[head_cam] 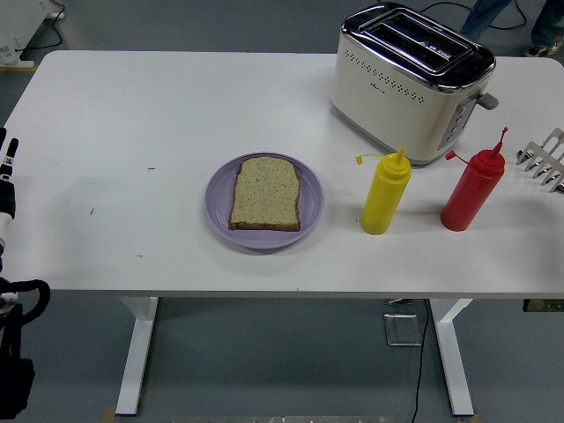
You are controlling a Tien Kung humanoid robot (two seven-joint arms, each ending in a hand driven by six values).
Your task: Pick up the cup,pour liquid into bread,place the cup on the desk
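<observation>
A slice of speckled bread (pixel 265 194) lies on a purple plate (pixel 218 208) at the table's middle. A yellow squeeze bottle (pixel 385 194) stands upright to the plate's right, and a red squeeze bottle (pixel 471 190) stands further right. No cup shows. My right hand (pixel 545 159) is out of view. A silver metal rack lies at the right edge, a short way right of the red bottle and apart from it. My left hand (pixel 7 181) rests at the left edge, far from the plate and mostly cut off.
A cream and chrome toaster (pixel 410 84) stands at the back right, behind the bottles. A person's legs (pixel 489 16) show on the floor beyond the table's far right corner. The white table (pixel 132 115) has bare surface on its left half.
</observation>
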